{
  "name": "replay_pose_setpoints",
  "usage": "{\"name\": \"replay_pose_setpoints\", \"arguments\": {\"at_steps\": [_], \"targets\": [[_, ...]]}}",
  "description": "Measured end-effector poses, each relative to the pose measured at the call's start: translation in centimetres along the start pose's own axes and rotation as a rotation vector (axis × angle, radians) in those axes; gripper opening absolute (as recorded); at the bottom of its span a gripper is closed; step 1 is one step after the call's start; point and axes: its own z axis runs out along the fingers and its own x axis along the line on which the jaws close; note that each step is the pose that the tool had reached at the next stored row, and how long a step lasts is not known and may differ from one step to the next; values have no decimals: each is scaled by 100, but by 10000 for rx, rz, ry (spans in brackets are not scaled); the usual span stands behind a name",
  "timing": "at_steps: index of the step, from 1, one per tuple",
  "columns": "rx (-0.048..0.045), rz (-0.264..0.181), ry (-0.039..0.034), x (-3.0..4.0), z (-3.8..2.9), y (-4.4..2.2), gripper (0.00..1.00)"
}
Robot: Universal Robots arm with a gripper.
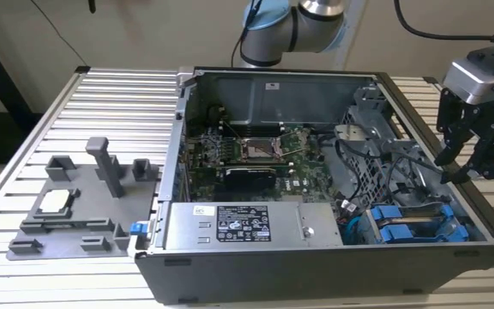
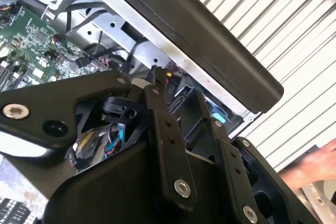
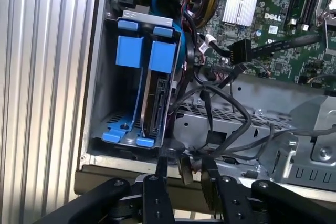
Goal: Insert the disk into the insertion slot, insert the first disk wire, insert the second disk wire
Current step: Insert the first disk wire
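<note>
Disk [image 3: 156,103]: set on edge in slot [image 3: 105,87] (blue tabs outward). Gripper [image 3: 184,165]: jaws apart, at case rim [image 3: 121,174], near loose black wires [image 3: 233,106]

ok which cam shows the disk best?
First wrist view: it looks along the disk, seated edge-on in the insertion slot with its blue carrier. Exterior view shows its blue tabs from afar; second wrist view, a blue sliver behind the gripper.

One case [image 1: 316,277], holding one motherboard [image 1: 256,154], one power-supply box [image 1: 238,225], two blue carriers [image 3: 130,51] [image 3: 163,56] and one disk [image 3: 156,103]. Outside it: one gripper [image 1: 466,168], one grey fixture [image 1: 67,212], one hand [image 2: 315,166].
</note>
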Motion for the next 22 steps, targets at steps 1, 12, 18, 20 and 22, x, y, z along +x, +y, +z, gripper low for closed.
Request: {"name": "replay_pose_setpoints", "arguments": {"at_steps": [1,12,18,20,22], "targets": [[0,-10,1,-12,5,-5,39],[-401,-136,375,-32,39,-38,39],[-403,-168,377,-37,40,-44,39],[-402,-207,375,-41,41,-47,39],[-402,-270,371,-42,41,-53,39]]}}
